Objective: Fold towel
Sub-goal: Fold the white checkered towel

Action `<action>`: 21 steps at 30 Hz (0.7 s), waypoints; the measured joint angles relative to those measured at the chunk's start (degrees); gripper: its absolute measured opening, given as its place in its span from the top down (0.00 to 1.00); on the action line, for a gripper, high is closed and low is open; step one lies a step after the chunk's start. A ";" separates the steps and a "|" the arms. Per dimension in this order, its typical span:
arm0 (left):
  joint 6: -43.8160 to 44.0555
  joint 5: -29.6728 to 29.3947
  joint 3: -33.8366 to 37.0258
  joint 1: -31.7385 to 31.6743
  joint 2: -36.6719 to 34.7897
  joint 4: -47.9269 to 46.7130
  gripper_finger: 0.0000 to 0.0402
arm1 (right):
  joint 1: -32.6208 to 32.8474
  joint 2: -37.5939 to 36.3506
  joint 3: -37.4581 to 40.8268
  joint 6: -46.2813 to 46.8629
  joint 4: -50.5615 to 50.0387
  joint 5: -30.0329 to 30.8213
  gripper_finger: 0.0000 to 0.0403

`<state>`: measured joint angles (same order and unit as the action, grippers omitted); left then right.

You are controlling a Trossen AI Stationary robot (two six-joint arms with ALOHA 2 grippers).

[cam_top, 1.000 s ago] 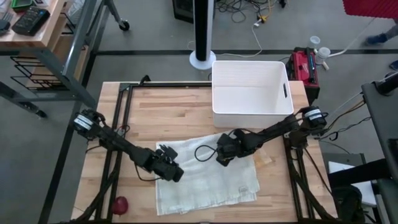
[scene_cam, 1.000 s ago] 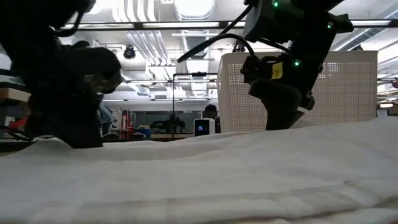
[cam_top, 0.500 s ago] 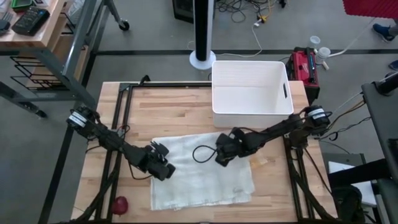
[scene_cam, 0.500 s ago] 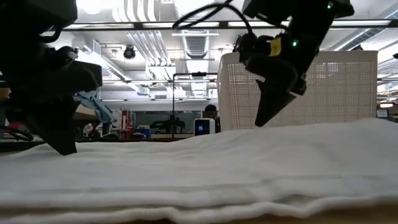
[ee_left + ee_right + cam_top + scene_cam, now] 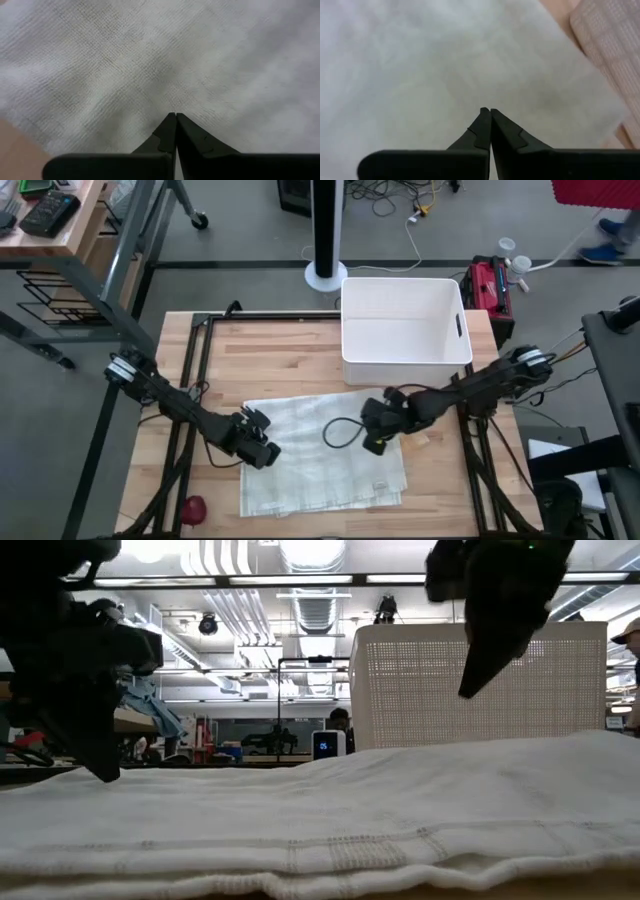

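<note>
The white towel (image 5: 320, 465) lies spread flat on the wooden table (image 5: 270, 350), its near hem (image 5: 330, 855) showing in the low view. My left gripper (image 5: 270, 459) is shut, pointing steeply down at the towel's left part (image 5: 150, 60), its tip (image 5: 103, 778) level with the cloth surface. My right gripper (image 5: 373, 447) is also shut and hangs well above the towel's right part (image 5: 445, 60), its tip (image 5: 466, 693) clear of the cloth. My left gripper's shut fingertips (image 5: 175, 117) stand at the towel's surface near its left edge, coming from above. I cannot tell whether they touch the cloth.
A white basket (image 5: 405, 320) stands at the table's far right. A small red object (image 5: 192, 508) lies near the front left corner. Black frame rails (image 5: 195, 380) run along the table's left side. The right arm's cable loop (image 5: 340, 432) hangs over the towel.
My left gripper has drawn toward the table's left edge, and the towel has slid a little leftward and lies smoother. My right gripper has risen off the towel, moved toward the table's right and near edges, and tipped somewhat. Both stayed shut.
</note>
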<state>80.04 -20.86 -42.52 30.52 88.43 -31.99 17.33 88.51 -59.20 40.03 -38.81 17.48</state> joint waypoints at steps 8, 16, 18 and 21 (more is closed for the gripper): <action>-13.40 2.24 -0.76 2.47 -3.87 3.89 1.00 | 6.22 -6.19 1.58 -7.19 -0.35 -6.70 1.00; -28.97 8.55 -3.97 9.99 -4.77 13.47 1.00 | 16.66 -4.25 1.64 -14.01 2.30 -7.58 1.00; -28.61 9.25 -4.98 12.01 -3.90 14.96 1.00 | 18.95 -3.46 1.60 -14.14 3.35 -7.57 1.00; -28.51 9.27 -6.32 14.50 -2.13 16.31 1.00 | 21.07 -1.79 1.59 -14.11 4.00 -7.45 1.00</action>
<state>51.53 -11.59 -48.84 45.01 86.29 -15.69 38.41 86.72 -57.62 25.92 -34.82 10.03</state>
